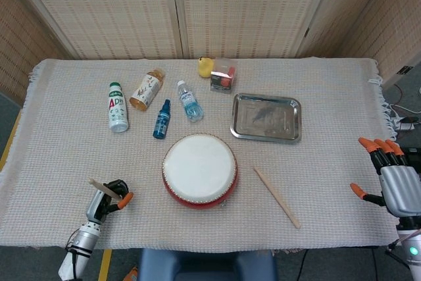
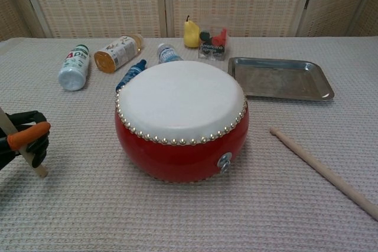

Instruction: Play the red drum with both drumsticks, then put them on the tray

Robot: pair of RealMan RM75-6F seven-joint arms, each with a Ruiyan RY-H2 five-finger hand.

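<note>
The left hand (image 1: pixel 108 197) is clenched around one drumstick (image 1: pixel 105 189) low at the near-left of the table, the stick crossing the fist at a slant with its lower tip close to or on the cloth in the chest view, where the same hand (image 2: pixel 23 138) shows at the frame's left edge. The right hand (image 1: pixel 395 179) hangs released, fingers spread and holding nothing, off the table's right edge, well apart from the second drumstick (image 1: pixel 277 197), which lies flat and diagonal on the cloth between the red drum (image 1: pixel 199 170) and that hand. The drum sits at the near centre, white skin up, and the metal tray (image 1: pixel 266 118) stands behind it to the right, bare. The step in hand, by my reading, is fetching the second stick. To do it well, the right hand should come in over the thicker near end, settle with the palm above the stick and the fingers along its sides, and close low enough to catch a thin thing lying flat on soft weave. A grip near the end would leave length free for striking. The left hand should keep its stick firm, since it looks held across the fist rather than along it and could twist on the first beat.
</note>
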